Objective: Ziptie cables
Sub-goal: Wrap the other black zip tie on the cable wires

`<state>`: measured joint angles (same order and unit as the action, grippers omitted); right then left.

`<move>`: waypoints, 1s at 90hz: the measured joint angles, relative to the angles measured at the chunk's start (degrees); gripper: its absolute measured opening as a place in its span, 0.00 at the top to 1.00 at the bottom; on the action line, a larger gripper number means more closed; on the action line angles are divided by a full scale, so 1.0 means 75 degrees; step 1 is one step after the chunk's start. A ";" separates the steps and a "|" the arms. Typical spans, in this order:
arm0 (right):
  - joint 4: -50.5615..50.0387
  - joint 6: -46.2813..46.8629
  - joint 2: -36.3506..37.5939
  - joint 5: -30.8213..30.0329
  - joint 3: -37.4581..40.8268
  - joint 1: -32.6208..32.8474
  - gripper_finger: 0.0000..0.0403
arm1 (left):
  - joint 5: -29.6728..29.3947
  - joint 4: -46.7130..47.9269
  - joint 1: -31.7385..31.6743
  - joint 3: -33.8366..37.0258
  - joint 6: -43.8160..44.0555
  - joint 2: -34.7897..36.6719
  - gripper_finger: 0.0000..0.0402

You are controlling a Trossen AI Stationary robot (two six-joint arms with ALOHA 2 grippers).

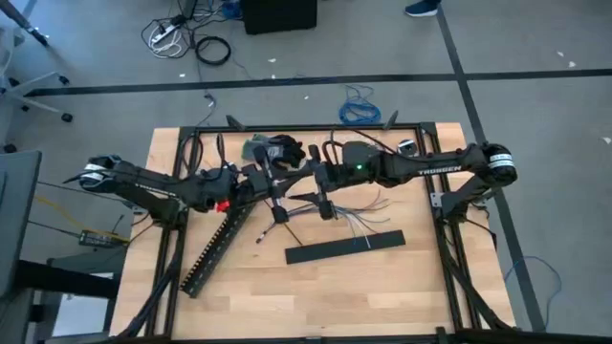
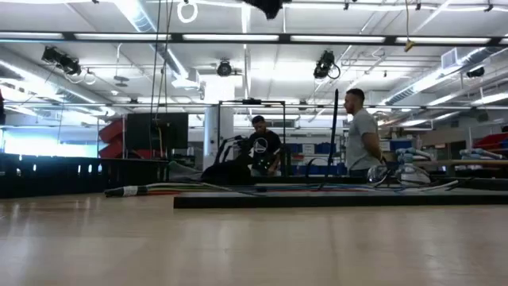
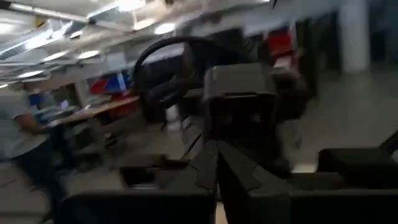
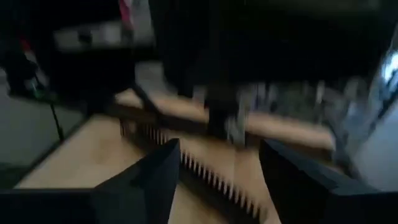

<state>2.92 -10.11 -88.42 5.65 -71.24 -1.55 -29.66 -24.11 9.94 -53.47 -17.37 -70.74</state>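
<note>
The cables (image 1: 361, 216), thin wires with fanned ends, lie flat on the wooden table right of centre. My right gripper (image 1: 326, 206) hangs just left of them. It is open, and its wrist view (image 4: 217, 168) shows only table and the slotted duct between the fingers. My left gripper (image 1: 275, 199) is a little further left, above the table's middle. Its fingers (image 3: 216, 171) are shut together and face the right arm's wrist. A thin dark strip (image 1: 272, 225) runs from below the left gripper toward the near edge. I cannot tell whether it is a ziptie.
A long black slotted duct (image 1: 215, 248) lies slantwise at the near left. A flat black bar (image 1: 346, 248) lies near centre and also shows in the low view (image 2: 341, 201). A bright blue cable loop (image 1: 360, 107) sits beyond the far edge. Two people (image 2: 361, 143) stand in the room.
</note>
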 joint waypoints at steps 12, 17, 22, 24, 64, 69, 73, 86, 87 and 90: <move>-0.1551 0.0231 0.0128 -0.0563 0.0000 0.0042 0.50 | 0.0436 0.2888 0.0141 -0.0015 0.0740 0.1028 1.00; -0.2153 0.0389 0.0125 -0.0615 0.0000 0.0042 0.50 | 0.1146 0.4172 0.0142 -0.0015 0.1141 0.1293 1.00; -0.2508 0.0534 0.0110 -0.0613 0.0006 0.0042 0.51 | 0.1705 0.5226 0.0136 -0.0011 0.1457 0.1402 1.00; -0.2575 0.0585 0.0095 -0.0613 0.0006 0.0042 0.51 | 0.1793 0.5553 0.0133 0.0011 0.1565 0.1405 1.00; -0.2808 0.1064 0.0150 -0.1144 0.0003 0.0257 0.51 | 0.1872 0.6271 0.0426 0.0568 0.1352 -0.0761 0.90; -0.2814 0.1128 0.0159 -0.1156 0.0003 0.0257 0.51 | 0.2112 0.6050 0.0477 0.0568 0.1339 -0.0943 0.86; -0.2882 0.1191 0.0188 -0.1163 0.0003 0.0264 0.51 | 0.2273 0.5836 0.0524 0.0568 0.1334 -0.1086 0.82; -0.3116 0.1345 0.0284 -0.1177 0.0000 0.0272 0.50 | 0.2427 0.4804 0.0596 0.0568 0.1556 -0.1559 0.71; -0.3145 0.1361 0.0292 -0.1179 0.0000 0.0272 0.50 | 0.2435 0.4718 0.0601 0.0568 0.1619 -0.1598 0.71; -0.3166 0.1405 0.0316 -0.1189 0.0000 0.0290 0.50 | 0.2489 0.4481 0.0618 0.0567 0.1746 -0.1716 0.69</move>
<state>-20.83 0.42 -86.06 -3.26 -71.24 0.63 -11.00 9.50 14.58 -49.22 -4.27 -83.61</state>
